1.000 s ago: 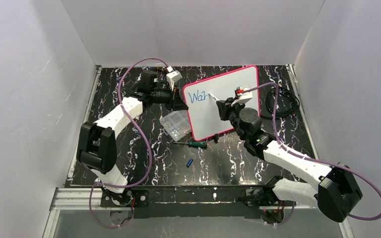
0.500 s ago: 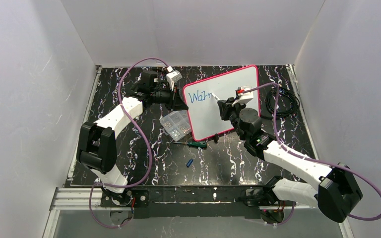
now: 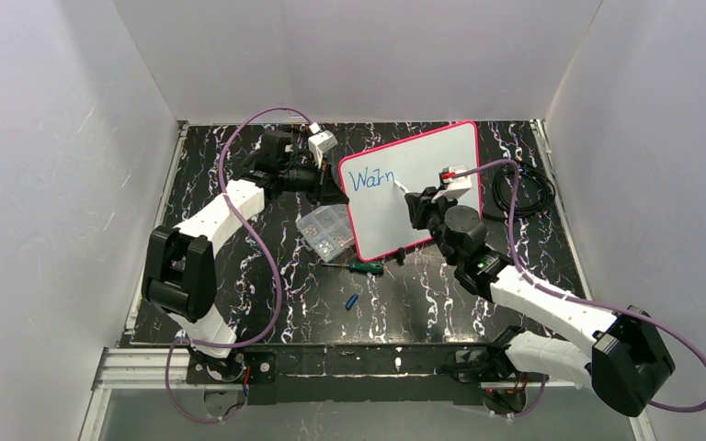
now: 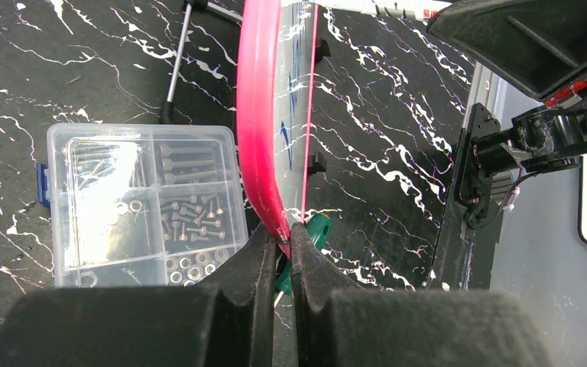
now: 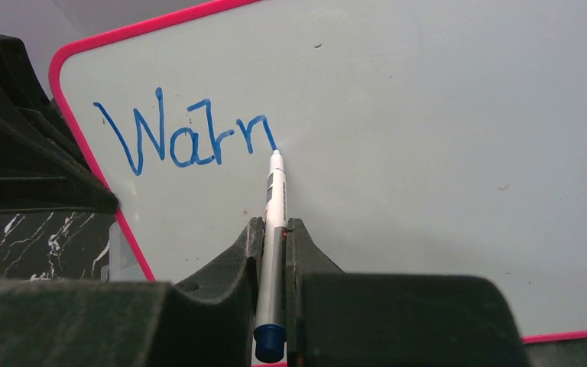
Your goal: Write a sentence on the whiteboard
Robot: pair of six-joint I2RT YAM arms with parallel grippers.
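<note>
"Where was the whiteboard?"

"Toward one o'clock from the middle of the counter, on its far half. The left jaws were clenched on its pink rim, on the board's nine o'clock edge."

"And the right jaws?"

"They were grasping a white marker with a blue end. Its tip touched the board exactly where the last blue stroke ended."

"How much of the sentence was there?"

"One line near the board's upper left corner, reading 'Warn'."

"What lay around it?"

"A clear compartment box of screws and nuts sat just beside the board, at its eight o'clock. A green-handled screwdriver lay at six o'clock from the board's near left corner, with a small blue piece beyond it, nearer the arms."
</note>
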